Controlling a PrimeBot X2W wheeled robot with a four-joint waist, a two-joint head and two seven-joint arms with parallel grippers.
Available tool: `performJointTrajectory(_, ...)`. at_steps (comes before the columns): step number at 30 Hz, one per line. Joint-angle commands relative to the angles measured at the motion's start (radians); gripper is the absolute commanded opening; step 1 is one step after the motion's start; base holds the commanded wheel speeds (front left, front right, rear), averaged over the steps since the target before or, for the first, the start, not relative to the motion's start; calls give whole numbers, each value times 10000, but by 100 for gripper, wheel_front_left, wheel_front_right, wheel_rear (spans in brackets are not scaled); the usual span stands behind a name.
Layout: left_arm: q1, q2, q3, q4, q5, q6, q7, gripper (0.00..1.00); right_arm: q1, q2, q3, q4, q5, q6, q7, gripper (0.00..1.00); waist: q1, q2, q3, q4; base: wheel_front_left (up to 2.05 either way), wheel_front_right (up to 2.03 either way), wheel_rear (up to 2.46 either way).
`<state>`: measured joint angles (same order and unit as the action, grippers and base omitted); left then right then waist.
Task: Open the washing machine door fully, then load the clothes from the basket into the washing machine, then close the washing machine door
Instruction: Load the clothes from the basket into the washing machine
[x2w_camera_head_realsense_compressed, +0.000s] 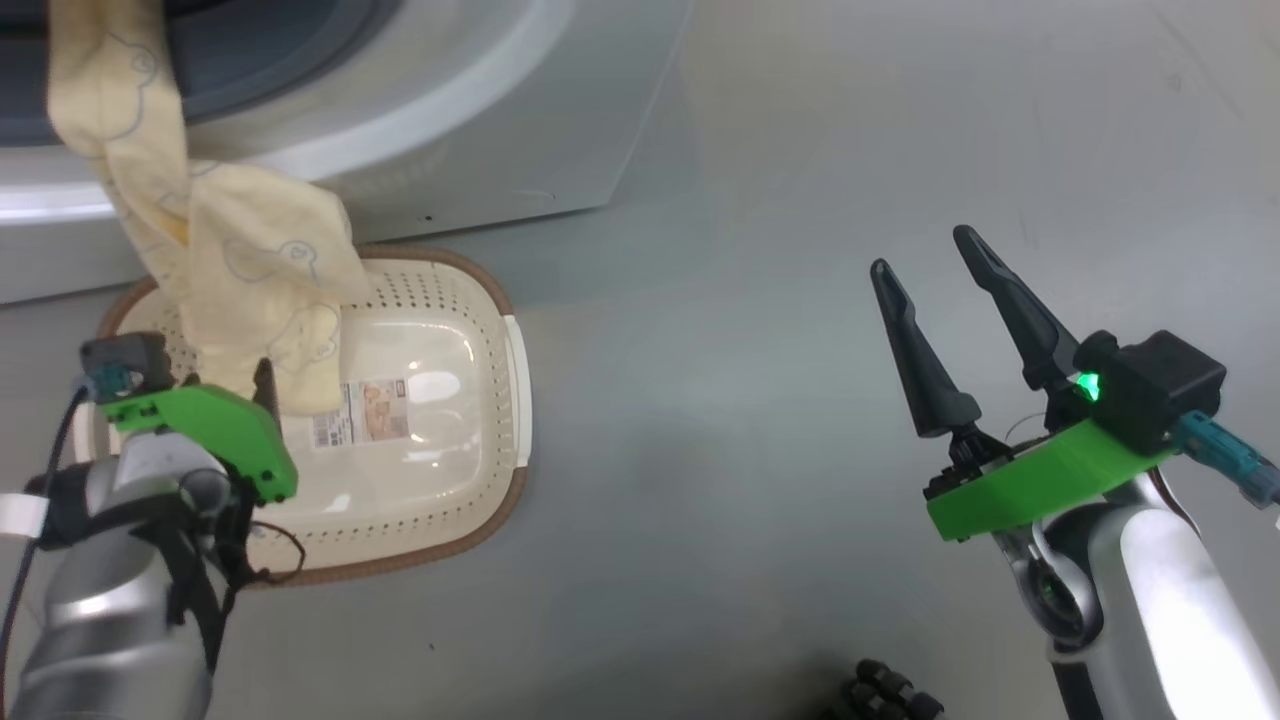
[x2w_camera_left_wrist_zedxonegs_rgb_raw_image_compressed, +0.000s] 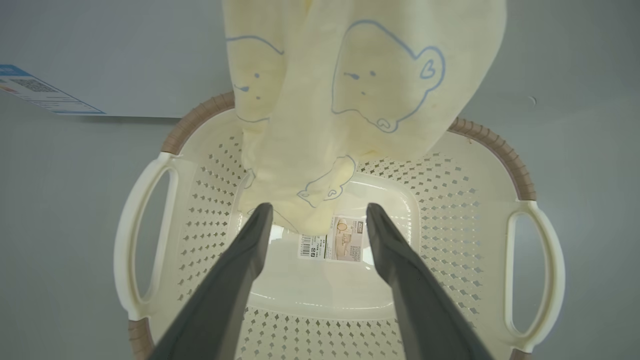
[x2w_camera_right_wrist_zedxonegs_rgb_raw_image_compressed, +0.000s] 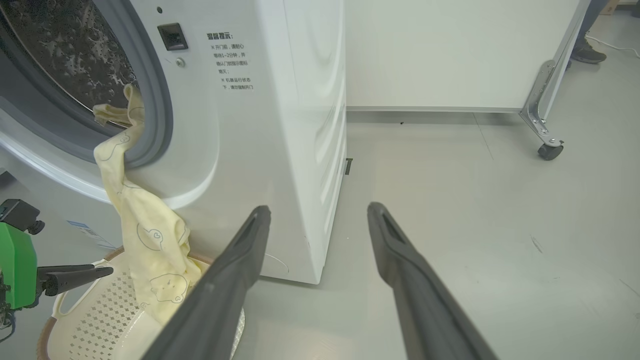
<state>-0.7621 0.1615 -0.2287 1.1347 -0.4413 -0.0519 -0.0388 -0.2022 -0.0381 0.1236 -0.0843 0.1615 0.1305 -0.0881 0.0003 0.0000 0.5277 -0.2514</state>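
Washing machine (x2w_camera_right_wrist_zedxonegs_rgb_raw_image_compressed: 280, 125) open, steel drum (x2w_camera_right_wrist_zedxonegs_rgb_raw_image_compressed: 65, 50) showing. One piece of the clothes (x2w_camera_head_realsense_compressed: 250, 270), pale yellow with blue bears, hangs out of the drum over the grey gasket (x2w_camera_right_wrist_zedxonegs_rgb_raw_image_compressed: 160, 115) and down the machine's front. Its lower end drops into the basket (x2w_camera_head_realsense_compressed: 470, 330) at the far side, just beside the sticker (x2w_camera_left_wrist_zedxonegs_rgb_raw_image_compressed: 332, 245) on the basket floor; can't tell if it touches. Basket sits on the grey floor (x2w_camera_head_realsense_compressed: 750, 400), far rim against the machine's front. Left gripper (x2w_camera_left_wrist_zedxonegs_rgb_raw_image_compressed: 318, 207) hovers over the basket, fingers spread, nothing between them, tips near the garment's end. Right gripper (x2w_camera_head_realsense_compressed: 922, 252) released too, empty, above bare floor well apart from the basket's right edge.
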Motion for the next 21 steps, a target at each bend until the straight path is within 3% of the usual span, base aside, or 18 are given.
performJointTrajectory(1,-285,565,306,8,-18,77,-180,100,-245,-121,221,-261,113,2,-145,100,-3,0,835,-473,0,0,0)
performJointTrajectory(8,-1388,1511,443,598,-15,243,-326,100,-663,-121,421,-24,280,2,-444,100,-3,0,1761,-785,0,0,0)
performJointTrajectory(12,-2011,2082,239,773,155,-73,-319,100,-839,-121,545,156,325,2,-584,100,-3,0,2168,-893,0,0,0)
performJointTrajectory(17,-2361,2315,-254,848,357,-606,-5,100,-951,-121,685,304,336,2,-694,100,-3,0,2339,-946,0,0,0)
performJointTrajectory(21,-2472,2362,-568,811,372,-745,196,100,-989,-121,728,351,352,2,-724,100,-3,0,2380,-957,0,0,0)
